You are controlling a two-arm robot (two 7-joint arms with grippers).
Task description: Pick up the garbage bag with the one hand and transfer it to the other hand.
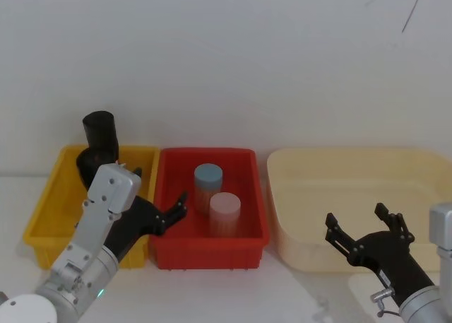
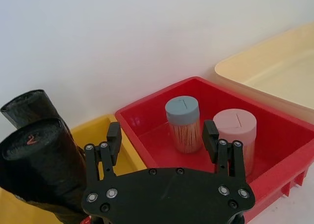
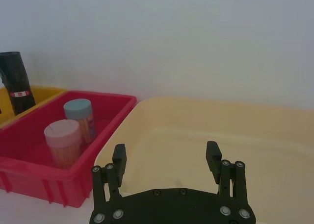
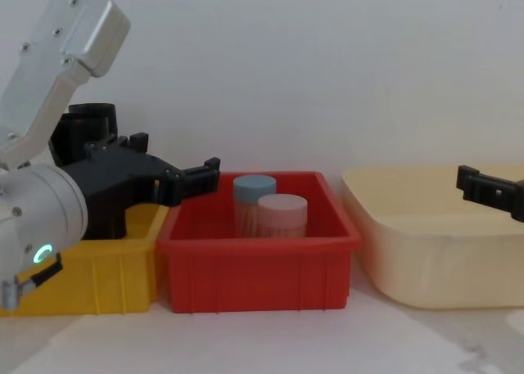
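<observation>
The garbage bag [image 1: 99,134] is a tall black roll standing at the back of the yellow bin [image 1: 44,217]. In the right wrist view, the garbage bag [image 3: 15,82] has a red-and-white band. In the left wrist view, the garbage bag [image 2: 43,171] stands close beside a second black roll [image 2: 27,107]. My left gripper [image 1: 161,186] hangs open over the wall between the yellow and red bins, just right of the bag and apart from it. From the chest, the left gripper [image 4: 173,156] partly hides the garbage bag [image 4: 88,117]. My right gripper [image 1: 356,215] is open and empty over the cream tub's front.
A red bin [image 1: 248,196] in the middle holds a blue-lidded jar [image 1: 208,182] and a pink-lidded jar [image 1: 224,213]. A large cream tub [image 1: 311,196] stands on the right. A white wall runs close behind all three containers.
</observation>
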